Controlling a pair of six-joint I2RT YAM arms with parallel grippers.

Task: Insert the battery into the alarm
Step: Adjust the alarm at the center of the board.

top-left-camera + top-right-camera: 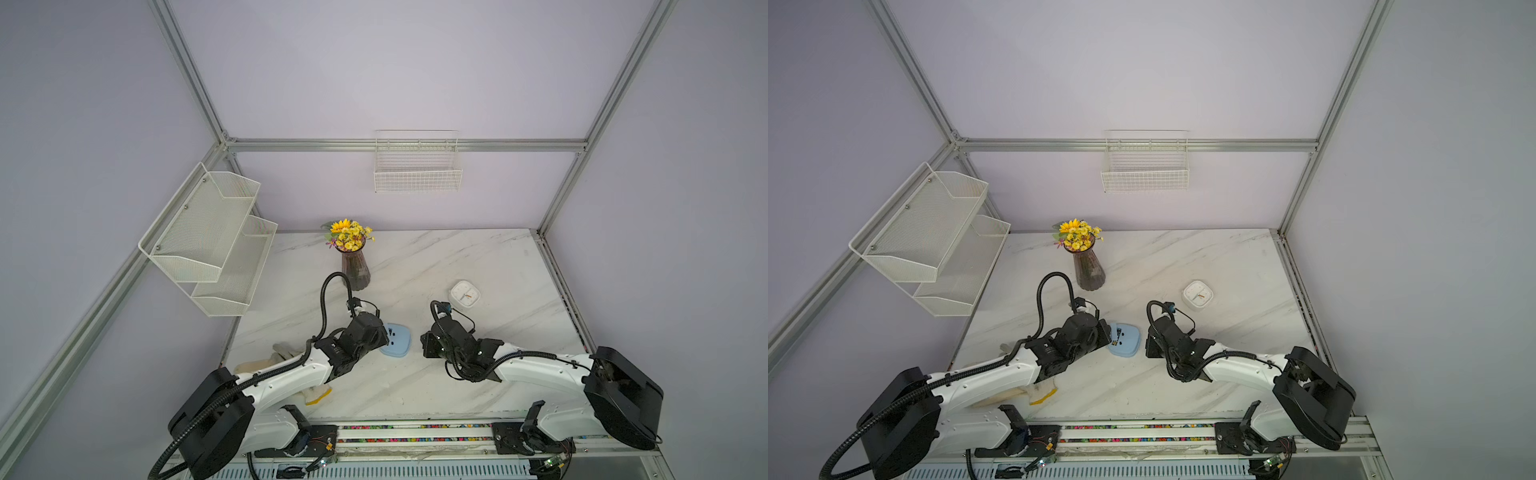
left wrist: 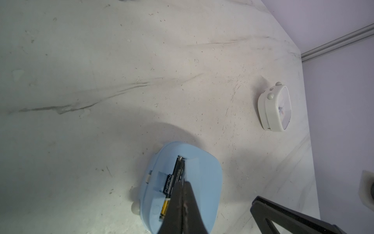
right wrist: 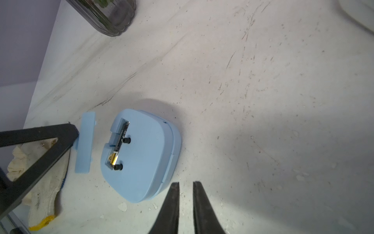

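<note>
Alarm: the pale blue, rounded plastic alarm clock (image 3: 145, 158) lies face down on the white marble-patterned table (image 1: 457, 374), between the two arms in both top views.
Battery: the black and yellow cylindrical battery (image 3: 119, 141) lies lengthwise in the alarm's open rear compartment, next to two small black knobs.
Cover: a flat, pale blue battery cover (image 3: 85, 141) is held above the table just beside the alarm.
Left gripper: the left gripper (image 2: 184, 183) has its black fingers pressed together and holds the cover. The left wrist view shows it over the battery, but the right wrist view shows its tip on the cover, clear of the compartment.
Right gripper: the right gripper (image 3: 186, 183) has a narrow gap between its fingers, with nothing in it, near the alarm's edge.
Surroundings: a white square alarm clock (image 1: 464, 295), a dark ribbed glass vase (image 1: 355, 270) of yellow flowers, and a cream knitted glove (image 3: 44, 182).
</note>
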